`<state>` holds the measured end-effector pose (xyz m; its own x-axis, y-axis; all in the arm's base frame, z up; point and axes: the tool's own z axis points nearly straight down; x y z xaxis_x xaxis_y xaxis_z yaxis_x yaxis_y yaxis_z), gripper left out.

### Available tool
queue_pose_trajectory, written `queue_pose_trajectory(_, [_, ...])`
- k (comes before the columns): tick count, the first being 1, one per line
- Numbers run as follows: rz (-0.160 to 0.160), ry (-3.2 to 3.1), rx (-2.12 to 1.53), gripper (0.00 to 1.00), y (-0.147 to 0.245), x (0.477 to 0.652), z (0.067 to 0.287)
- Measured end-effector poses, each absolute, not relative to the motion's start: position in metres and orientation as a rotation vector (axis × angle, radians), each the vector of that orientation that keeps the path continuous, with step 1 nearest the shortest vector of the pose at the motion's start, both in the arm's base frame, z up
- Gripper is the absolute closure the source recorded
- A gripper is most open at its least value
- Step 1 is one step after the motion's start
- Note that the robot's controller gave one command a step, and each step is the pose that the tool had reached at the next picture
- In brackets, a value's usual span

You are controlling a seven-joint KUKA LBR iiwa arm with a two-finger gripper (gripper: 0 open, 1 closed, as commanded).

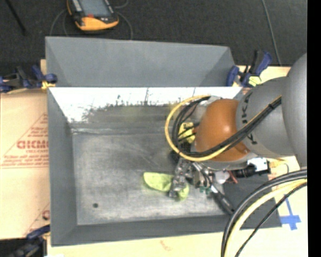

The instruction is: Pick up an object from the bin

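Observation:
A soft yellow-green thing (158,182), flattish and leaf-like, lies on the bin's floor near the front wall, right of the middle. My gripper (177,189) is down at its right end, its metal fingers touching or overlapping the green edge there. A bit of green shows just right of the fingers too. Whether the thing sits between the fingers I cannot make out.
The arm with its orange dome and looped yellow cables covers the bin's right part. A small dark speck (95,205) lies on the floor at the front left. The left and back of the floor are bare grey metal.

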<state>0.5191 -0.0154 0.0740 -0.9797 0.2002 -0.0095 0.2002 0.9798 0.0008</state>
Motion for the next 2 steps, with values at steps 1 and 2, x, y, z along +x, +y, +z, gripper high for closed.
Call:
queue_pose_trajectory(1, [0.0,3.116,0.315,1.0,-0.015,0.519,0.074])
queue_pose_trajectory(2, [0.0,3.122,0.215,1.0,-0.019,0.527,0.252])
